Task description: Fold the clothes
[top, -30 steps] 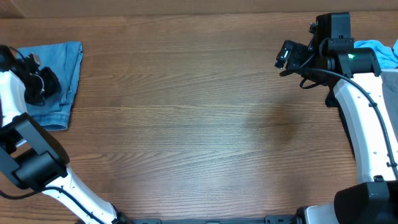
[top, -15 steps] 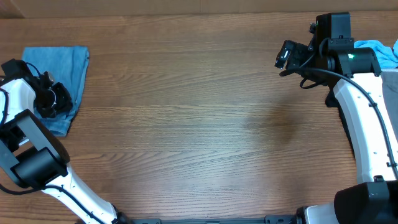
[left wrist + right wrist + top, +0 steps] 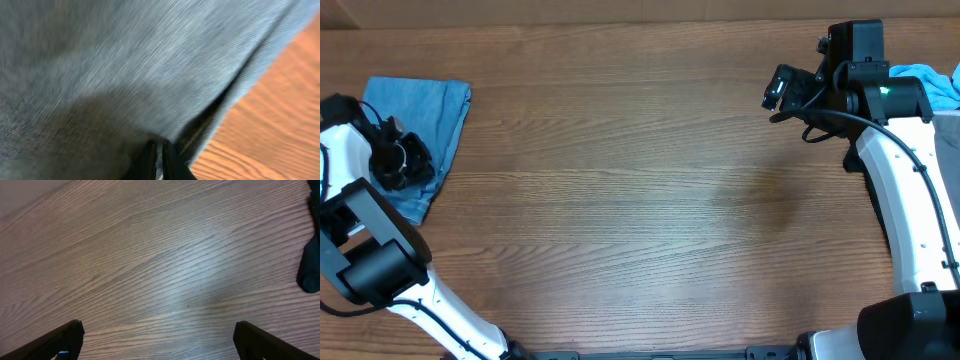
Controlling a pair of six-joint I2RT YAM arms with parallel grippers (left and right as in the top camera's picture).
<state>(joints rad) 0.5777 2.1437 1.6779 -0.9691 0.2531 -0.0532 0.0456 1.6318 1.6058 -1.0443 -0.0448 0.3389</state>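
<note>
Overhead, jeans: faded light-blue denim, folded in a flat rectangle, far-left side of table
Left gripper: clenched on jeans, cloth fills its wrist view
Right gripper: fingers spread wide, nothing held, above table wood

We can read no text, brand or number anywhere. The jeans and the wooden table show us no legible sign.
</note>
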